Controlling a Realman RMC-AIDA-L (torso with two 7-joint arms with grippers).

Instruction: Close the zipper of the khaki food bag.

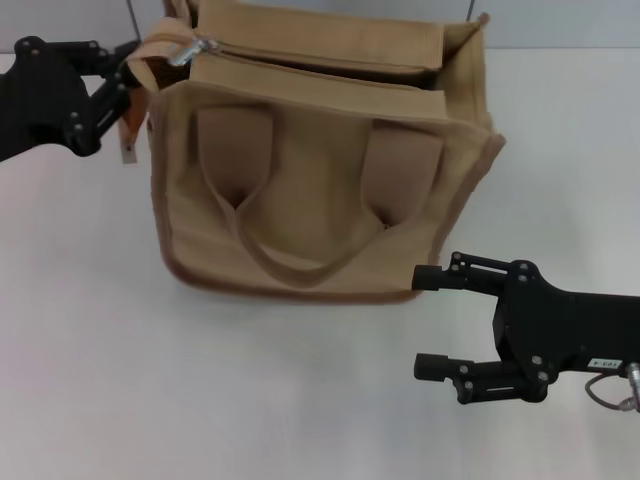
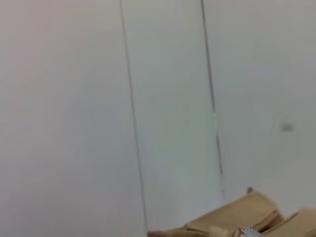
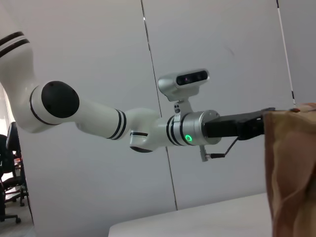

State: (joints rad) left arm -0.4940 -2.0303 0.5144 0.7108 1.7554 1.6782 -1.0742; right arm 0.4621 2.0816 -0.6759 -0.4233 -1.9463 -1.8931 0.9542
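Note:
The khaki food bag stands on the white table, handles toward me. Its zipper runs along the top and lies open, with the silver slider at the bag's left end. My left gripper is at that left end and looks shut on the bag's end fabric; the right wrist view shows it meeting the bag's edge. The left wrist view shows only a strip of the bag's top and the slider. My right gripper is open and empty, by the bag's front right bottom corner.
The white table spreads in front of and left of the bag. A small tag hangs at the bag's left side. A pale wall with vertical seams stands behind.

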